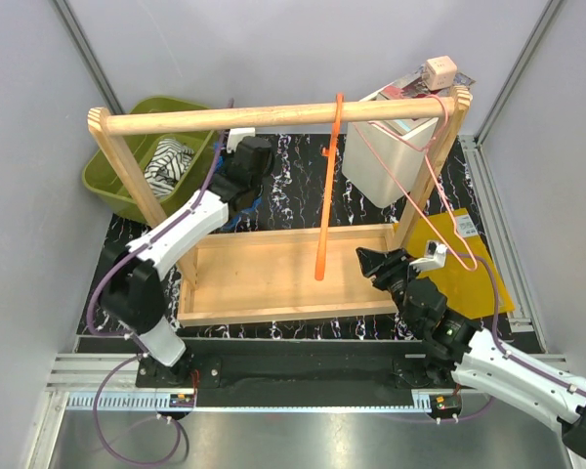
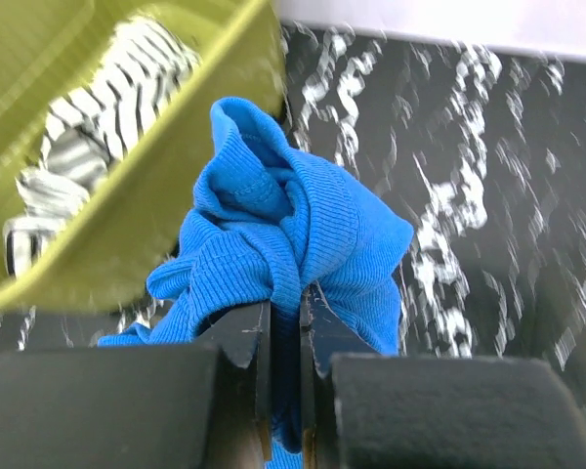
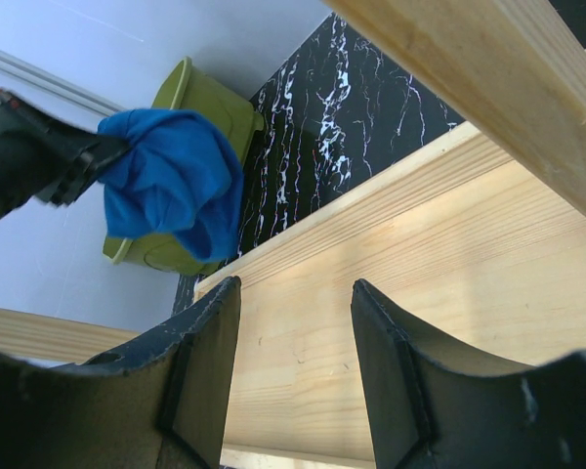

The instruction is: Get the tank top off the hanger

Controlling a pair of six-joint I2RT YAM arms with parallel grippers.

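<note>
1. The bright-blue ribbed cloth tank top (image 2: pixel 303 225) hung as a bunched wad from the left gripper (image 2: pixel 285 318), whose black jaws were pinched tight on a thick fold of it, at the far left of the scene just beside the olive-green plastic bin (image 2: pixel 176 195)
2. The bright orange plastic hanger (image 1: pixel 327 186) hung bare from the round wooden rail (image 1: pixel 273 117) of the rack, well apart from the top, so the garment looked already free of it
3. The right gripper (image 3: pixel 295 293) stood with its jaws apart and nothing between them, over the pale wooden base board (image 3: pixel 420 264) at the near right
4. The top looked light, soft and limp: it sagged and folded under its own weight and would keep no shape when set down
5. It seemed neither fragile nor slippery; the ribbed knit should give the pads good bite
6. A gathered fold or a stitched hem looked the safest hold, since a single thin layer might slide out of the pinch
7. The loose wide straps could catch on the bin's rim or the rack, so they wanted watching
8. A black-and-white striped garment (image 1: pixel 168 161) lay in the bin, apart from the top
</note>
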